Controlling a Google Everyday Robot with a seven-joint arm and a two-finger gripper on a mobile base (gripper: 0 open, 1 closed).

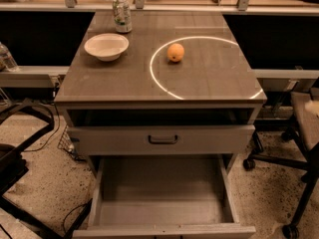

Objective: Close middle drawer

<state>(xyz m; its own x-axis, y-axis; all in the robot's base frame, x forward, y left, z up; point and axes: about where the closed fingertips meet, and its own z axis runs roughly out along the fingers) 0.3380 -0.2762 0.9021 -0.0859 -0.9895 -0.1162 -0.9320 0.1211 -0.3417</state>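
Observation:
The middle drawer [160,195] is pulled far out toward me at the bottom of the view. Its long shallow grey box is empty, and its front edge [164,230] lies at the lower border, with the handle hidden. Above it, the top drawer [209,139], with its taller front panel and dark bar handle [163,139], stands slightly out from the cabinet. The lowest drawer is hidden under the open one. My gripper is almost out of view at the right edge.
On the cabinet top [114,76] are a white bowl [106,46], a can [121,15] and an orange [175,52] inside a lit ring. An office chair [299,133] stands at the right. Black frames [20,153] and cables lie at the left.

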